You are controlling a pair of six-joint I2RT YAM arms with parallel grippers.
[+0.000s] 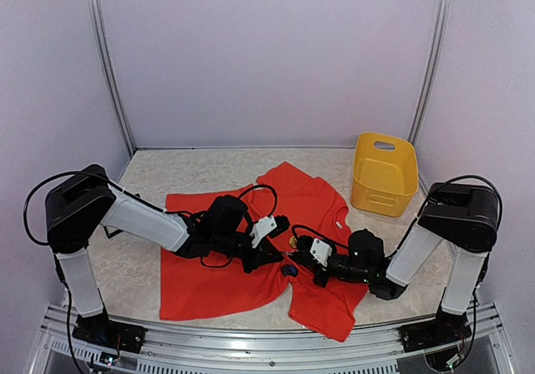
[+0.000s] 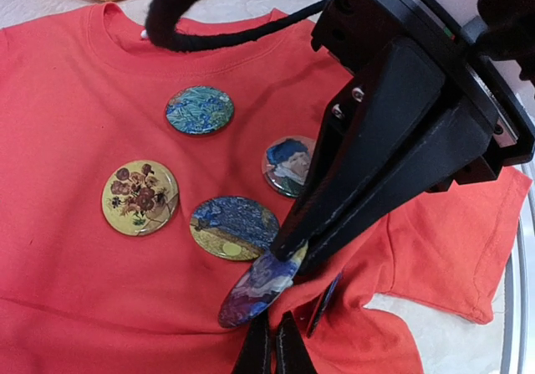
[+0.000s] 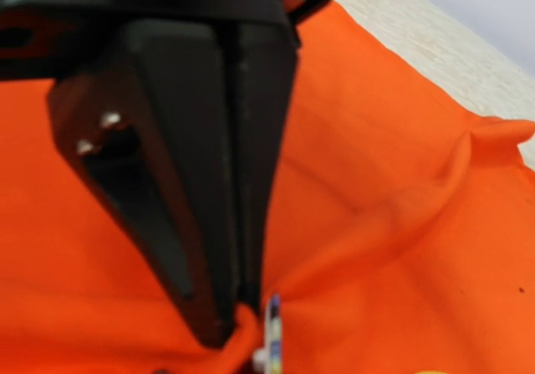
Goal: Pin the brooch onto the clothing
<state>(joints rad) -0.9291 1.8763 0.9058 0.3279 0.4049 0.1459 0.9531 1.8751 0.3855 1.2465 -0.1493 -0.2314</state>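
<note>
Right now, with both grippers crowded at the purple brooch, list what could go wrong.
1. The left gripper is shut on a bunched fold of the red T-shirt; pulling could drag the cloth and shift the sunflower brooch.
2. The purple brooch sits tilted at the fingertips and could slip free.
3. The right gripper is very close; the two might collide.

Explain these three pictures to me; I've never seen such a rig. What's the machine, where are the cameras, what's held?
Two robot arms, left and right, are bolted to a table. The overhead camera shows both over a red T-shirt, a yellow basket behind. The other cameras ride on the wrists. Left wrist view: four round brooches lie on the shirt; a fifth brooch is tilted at the closed right gripper. Right wrist view: the left gripper's fingers pinch a fabric fold.
</note>
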